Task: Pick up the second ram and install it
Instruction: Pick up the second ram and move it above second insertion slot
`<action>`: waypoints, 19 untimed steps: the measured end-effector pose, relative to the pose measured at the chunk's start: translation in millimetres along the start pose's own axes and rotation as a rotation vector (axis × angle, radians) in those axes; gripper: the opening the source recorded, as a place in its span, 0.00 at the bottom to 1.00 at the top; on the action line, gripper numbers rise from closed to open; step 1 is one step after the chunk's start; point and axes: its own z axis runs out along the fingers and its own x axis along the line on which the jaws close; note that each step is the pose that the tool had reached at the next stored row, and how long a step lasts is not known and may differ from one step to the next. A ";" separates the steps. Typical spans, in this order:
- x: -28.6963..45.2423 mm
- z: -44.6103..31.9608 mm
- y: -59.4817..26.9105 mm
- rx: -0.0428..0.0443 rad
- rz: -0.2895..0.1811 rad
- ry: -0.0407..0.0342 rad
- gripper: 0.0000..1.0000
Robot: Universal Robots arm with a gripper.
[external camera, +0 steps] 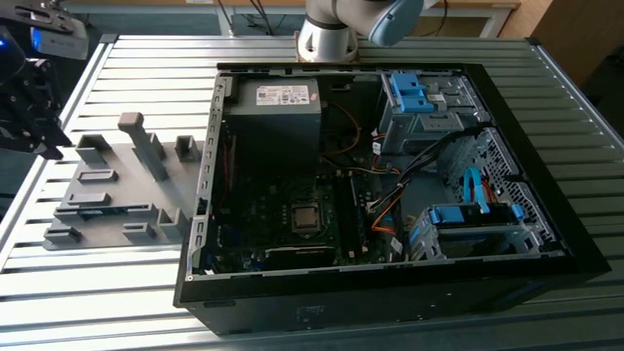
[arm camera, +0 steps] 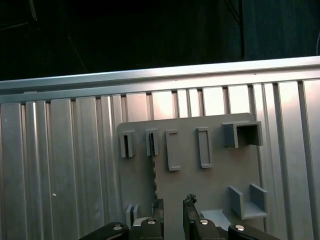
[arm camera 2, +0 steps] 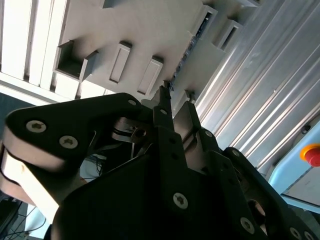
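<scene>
The second ram (arm camera: 153, 172) stands on edge in a slot of the grey fixture plate (arm camera: 215, 185), seen as a thin dark strip; in the second wrist view the ram (arm camera 2: 189, 46) runs along the plate between the blocks. In the exterior view it is a bluish strip (external camera: 99, 213) low on the plate's near side. My gripper (arm camera: 174, 204) hangs above the plate, open, with a narrow gap and nothing between its fingers. Its tips are well above the ram, apart from it. The exterior view has the black gripper (external camera: 41, 139) at its far left.
An open black computer case (external camera: 390, 183) lies at the exterior view's right of the fixture plate (external camera: 117, 190), with motherboard, cables and blue drive brackets inside. Grey blocks and a tall post (external camera: 146, 150) rise from the plate. The ribbed metal table (external camera: 117, 73) lies beneath everything.
</scene>
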 end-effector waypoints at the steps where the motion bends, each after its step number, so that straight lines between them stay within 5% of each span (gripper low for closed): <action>1: 0.3 1.1 0.0 -0.0001 -0.002 0.0000 0.30; 19: 4.7 18.3 -0.7 -0.0001 -0.008 0.0002 0.30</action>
